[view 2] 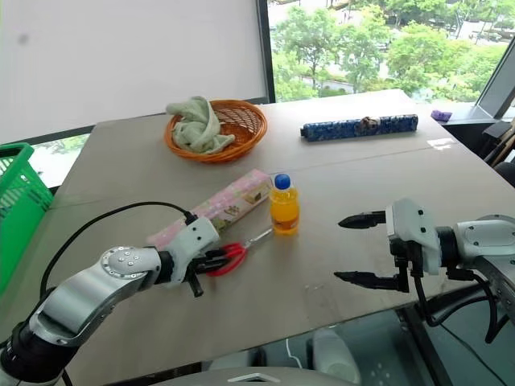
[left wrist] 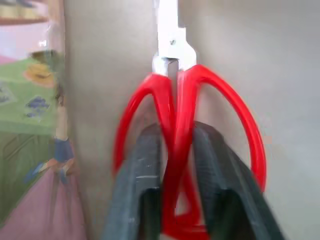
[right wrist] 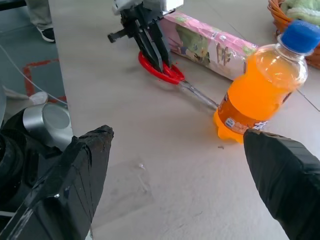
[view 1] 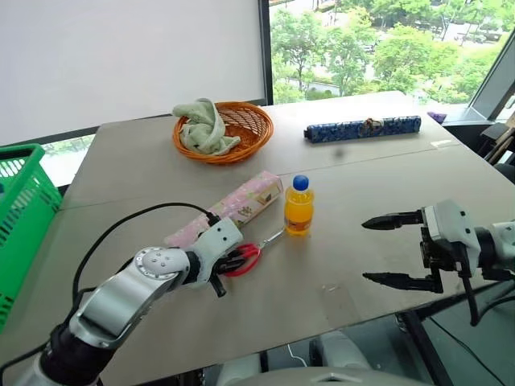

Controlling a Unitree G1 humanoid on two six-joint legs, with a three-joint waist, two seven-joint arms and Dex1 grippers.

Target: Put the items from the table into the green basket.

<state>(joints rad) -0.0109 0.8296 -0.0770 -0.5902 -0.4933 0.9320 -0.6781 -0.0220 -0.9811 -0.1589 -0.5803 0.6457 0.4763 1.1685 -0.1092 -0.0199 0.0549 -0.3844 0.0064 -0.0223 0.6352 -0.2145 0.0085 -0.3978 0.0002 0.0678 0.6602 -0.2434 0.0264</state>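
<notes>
The scissors (view 1: 251, 254) with red handles lie on the table (view 1: 378, 193), blades pointing at the orange drink bottle (view 1: 298, 207) with the blue cap. My left gripper (view 1: 233, 262) is shut on the scissors' handles (left wrist: 185, 100), its two black fingers pinching the inner bars where the loops meet. The long pink floral box (view 1: 233, 206) lies just beyond that gripper, touching nothing I can see. My right gripper (view 1: 367, 251) hangs open near the table's front right edge, facing the bottle (right wrist: 260, 85) from a hand's width away. The green basket (view 1: 24, 209) stands off the table's left edge.
A round orange wicker basket (view 1: 241, 122) holding a pale green cloth (view 1: 201, 125) sits at the back of the table. A long dark blue patterned box (view 1: 362, 128) lies at the back right. A table seam runs behind the bottle.
</notes>
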